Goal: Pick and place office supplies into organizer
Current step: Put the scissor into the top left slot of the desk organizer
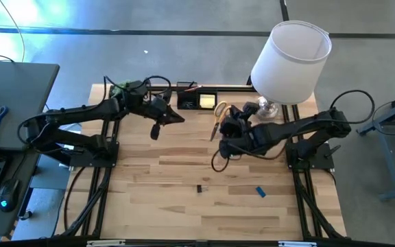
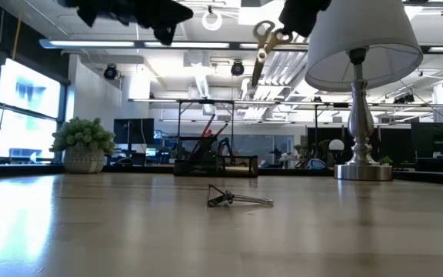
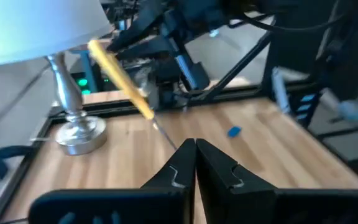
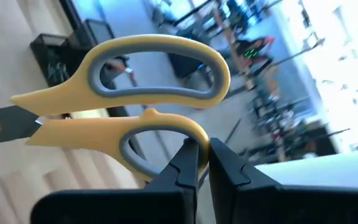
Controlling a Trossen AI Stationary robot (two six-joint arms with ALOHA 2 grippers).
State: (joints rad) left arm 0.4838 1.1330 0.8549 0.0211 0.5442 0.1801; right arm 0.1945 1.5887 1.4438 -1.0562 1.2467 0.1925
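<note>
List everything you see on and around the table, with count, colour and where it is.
scissors: one, yellow handles, held above the table near the organizer
organizer: one, black, far edge of the table, middle
lamp: one, white shade, silver base, far right corner
blue block: one, blue, near right part of the table
black clip: one, black, near middle of the table
plant: one, green, far left in the low view
left end effector: shut, empty, above the table's far left
right end effector: shut on the scissors' handle
</note>
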